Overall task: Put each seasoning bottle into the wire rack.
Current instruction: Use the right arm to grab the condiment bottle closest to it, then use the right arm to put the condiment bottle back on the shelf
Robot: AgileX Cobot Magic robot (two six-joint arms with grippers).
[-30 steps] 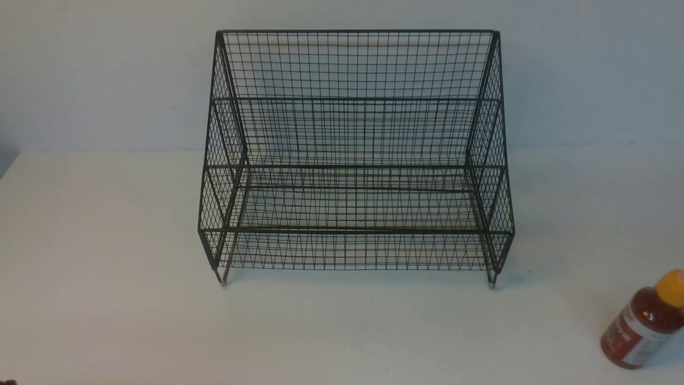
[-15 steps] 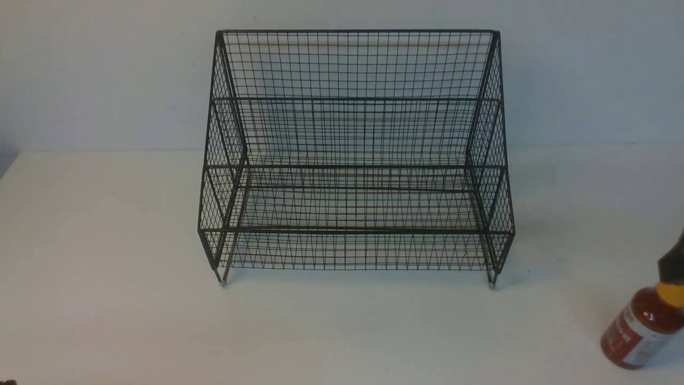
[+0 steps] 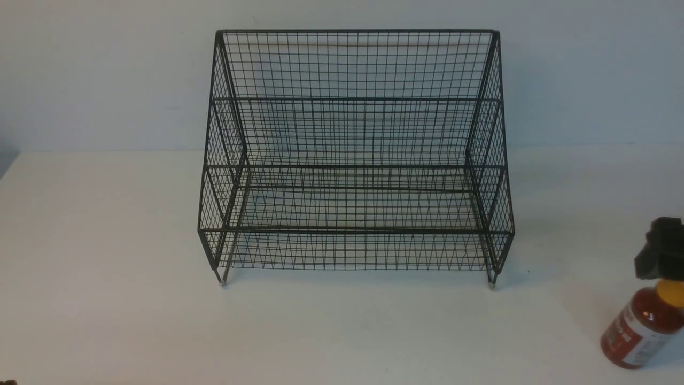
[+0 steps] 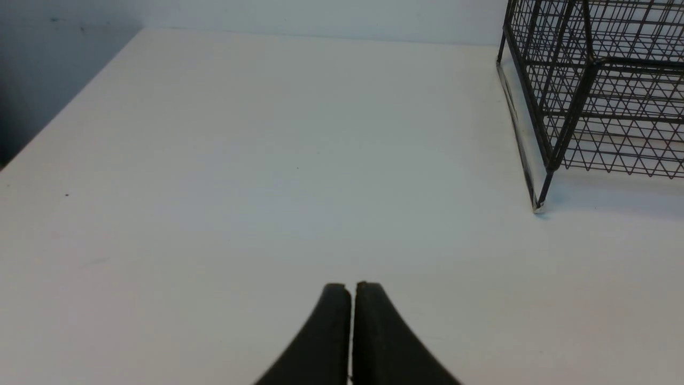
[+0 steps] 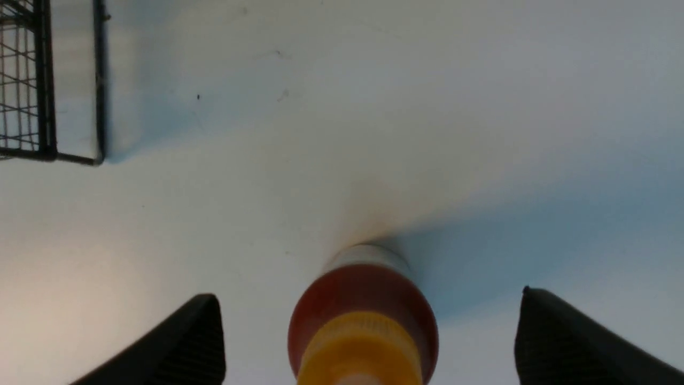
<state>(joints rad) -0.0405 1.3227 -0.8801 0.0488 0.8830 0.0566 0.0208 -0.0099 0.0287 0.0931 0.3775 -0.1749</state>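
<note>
Dark, blunt-tipped end effector (image 5: 368, 326).

From my feed I saw a black wire-mesh rack (image 3: 355, 166) patterned in a fine grid, with crisscross diamonds at its sides. The small round bottle of red sauce (image 3: 638, 329) had a yellow plastic cap (image 3: 671, 292) and a white label (image 3: 637, 337) with a red panel. I made out a white tabletop (image 3: 342, 331).

You are viewing the wire rack (image 3: 355, 231) standing on the table (image 3: 320, 331), before the wall (image 3: 96, 75); the seasoning bottle (image 3: 641, 329) is standing on the table, right of the rack and nearer you.
</note>
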